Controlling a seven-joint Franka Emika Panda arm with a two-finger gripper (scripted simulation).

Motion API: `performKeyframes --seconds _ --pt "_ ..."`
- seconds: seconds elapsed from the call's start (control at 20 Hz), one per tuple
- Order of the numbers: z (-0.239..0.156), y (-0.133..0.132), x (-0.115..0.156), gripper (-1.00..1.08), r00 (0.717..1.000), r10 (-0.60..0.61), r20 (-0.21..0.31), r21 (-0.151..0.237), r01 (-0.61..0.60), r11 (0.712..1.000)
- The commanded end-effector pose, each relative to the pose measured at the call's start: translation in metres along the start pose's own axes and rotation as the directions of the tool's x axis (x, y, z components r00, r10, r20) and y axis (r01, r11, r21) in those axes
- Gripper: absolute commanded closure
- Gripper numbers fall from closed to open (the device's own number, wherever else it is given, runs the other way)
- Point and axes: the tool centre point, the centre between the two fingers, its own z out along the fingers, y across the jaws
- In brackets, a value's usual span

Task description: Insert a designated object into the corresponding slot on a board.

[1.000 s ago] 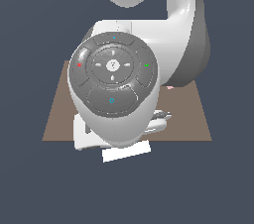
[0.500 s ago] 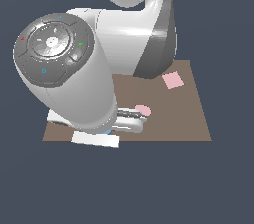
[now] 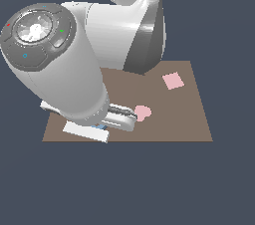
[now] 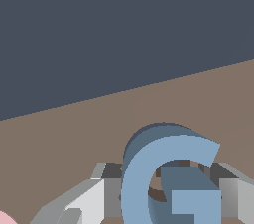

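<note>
Hand (image 4: 168,196) gripping the blue G piece (image 4: 171,181), not yet slotted.
The hand is holding the piece between its fingers at the board's (image 3: 189,114) near left corner in the exterior view; its slot is showing nowhere, so insertion is looking undone.

Light blue G-shaped piece (image 4: 171,183) stands upright over the flat brown board (image 4: 99,124), between the jaws.

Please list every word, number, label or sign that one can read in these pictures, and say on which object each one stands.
No printed text is readable anywhere.
"G": only the shape of the light blue flat piece between the fingers, not a print.
The coloured marks on the arm's round grey cap are too small to read.
</note>
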Motion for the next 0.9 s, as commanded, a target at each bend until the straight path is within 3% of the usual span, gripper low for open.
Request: performKeyframes --seconds 0.0,0.35,0.4,0.85 --pt "0.0 0.001 -0.001 1.08 1.0 0.008 0.0 0.0 -0.008 1.0" --pt "0.01 0.0 -0.001 1.08 1.0 0.007 0.0 0.0 -0.007 1.0" --pt "0.01 0.0 -0.001 -0.92 1.0 0.007 0.0 0.0 -0.007 1.0" --pt "0.01 0.0 -0.001 -0.92 1.0 0.007 0.0 0.0 -0.007 1.0"
